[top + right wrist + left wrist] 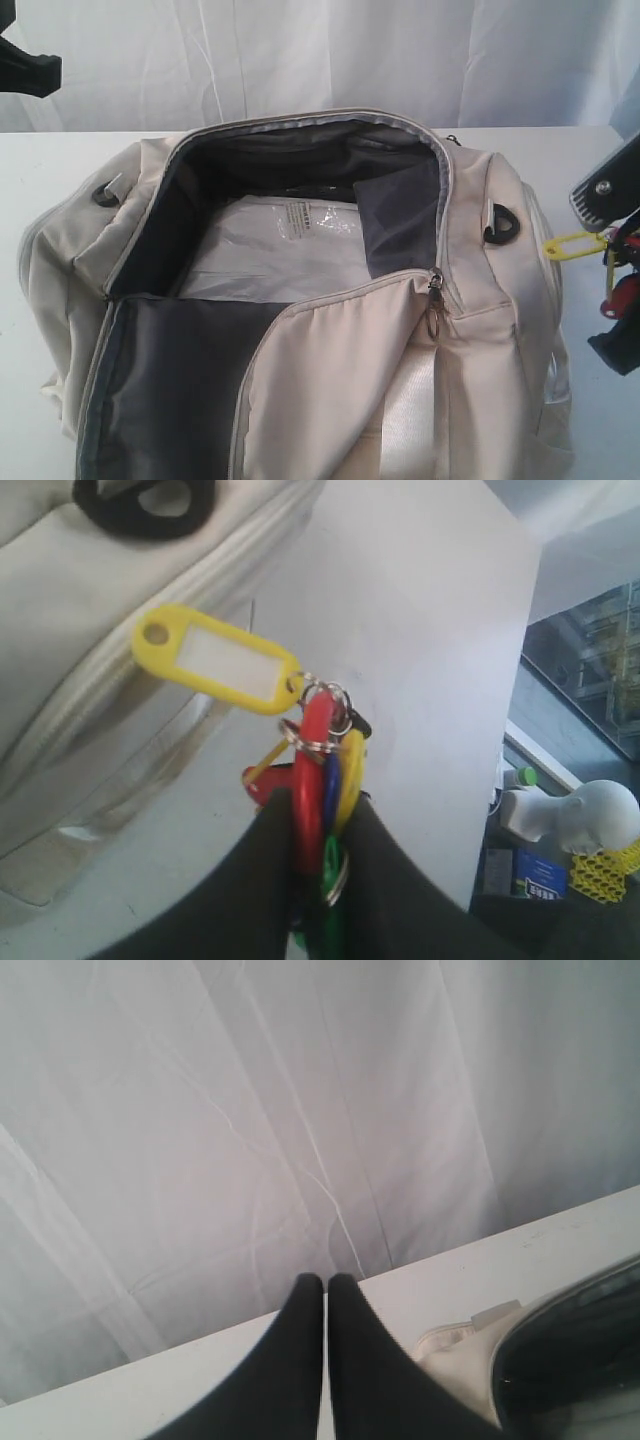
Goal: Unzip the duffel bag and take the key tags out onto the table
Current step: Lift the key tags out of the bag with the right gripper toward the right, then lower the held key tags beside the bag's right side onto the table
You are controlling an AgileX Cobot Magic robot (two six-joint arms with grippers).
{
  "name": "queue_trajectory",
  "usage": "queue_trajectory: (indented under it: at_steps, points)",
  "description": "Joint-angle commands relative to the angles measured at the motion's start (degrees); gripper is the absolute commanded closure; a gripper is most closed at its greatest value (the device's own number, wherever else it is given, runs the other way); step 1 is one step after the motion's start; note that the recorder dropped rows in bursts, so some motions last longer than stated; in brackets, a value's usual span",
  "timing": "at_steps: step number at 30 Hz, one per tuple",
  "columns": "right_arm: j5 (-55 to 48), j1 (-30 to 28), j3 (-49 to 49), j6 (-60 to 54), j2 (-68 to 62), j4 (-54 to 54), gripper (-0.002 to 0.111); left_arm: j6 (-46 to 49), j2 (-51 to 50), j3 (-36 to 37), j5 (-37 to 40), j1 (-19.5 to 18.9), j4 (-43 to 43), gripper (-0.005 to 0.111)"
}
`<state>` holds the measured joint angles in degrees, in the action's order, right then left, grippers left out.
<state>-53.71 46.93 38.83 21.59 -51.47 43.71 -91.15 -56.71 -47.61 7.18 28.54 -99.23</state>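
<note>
The cream-beige duffel bag lies unzipped on the white table, its flap folded back to show dark grey lining and a clear plastic sheet inside. My right gripper is shut on the key tags, a bunch of red, blue, yellow and green tags held above the table just beside the bag's right end. One yellow tag sticks out toward the bag. My left gripper is shut on nothing, raised at the far left near the curtain, above the bag's corner.
A white curtain hangs behind the table. A black D-ring sits on the bag's right end and a metal zipper pull hangs at the front. Beyond the table's right edge stand boxes and a white object.
</note>
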Motion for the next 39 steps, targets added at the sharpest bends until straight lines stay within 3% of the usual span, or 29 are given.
queue_trajectory:
  at_steps: [1,11,15,21,24,28,33,35,39]
  points:
    - [4.51,-0.21,-2.85,3.42,0.36,2.98,0.108,-0.06,0.73,-0.41,0.07,0.14,-0.72,0.098]
    - [6.81,-0.21,-10.26,21.37,-3.47,15.74,0.108,-0.06,0.73,-0.41,0.07,0.14,-0.72,0.098]
    - [12.31,-0.21,-11.57,25.97,-6.04,18.20,0.108,-0.06,0.73,-0.41,0.07,0.14,-0.72,0.098]
    - [12.68,-0.44,-11.62,34.55,-13.56,24.93,0.106,-0.06,0.73,-0.20,0.07,0.14,-0.72,0.098]
    - [12.46,-2.18,-11.62,37.96,-17.74,25.34,0.098,-0.06,0.73,0.75,0.07,0.14,-0.72,0.098]
    - [13.83,-3.58,-11.62,40.46,-21.45,25.09,0.079,0.05,0.73,2.28,0.07,0.14,-0.72,0.098]
    - [20.71,-3.58,-11.50,42.07,-21.49,21.85,0.040,0.15,0.73,2.84,1.55,0.14,-0.72,0.098]
    - [21.02,-3.58,-11.40,43.41,-21.27,21.85,0.035,0.15,0.73,2.84,2.51,0.14,-0.72,0.098]
    - [20.86,-3.58,-11.43,43.40,-21.06,21.85,0.038,0.15,0.73,2.84,3.13,0.14,-0.72,0.098]
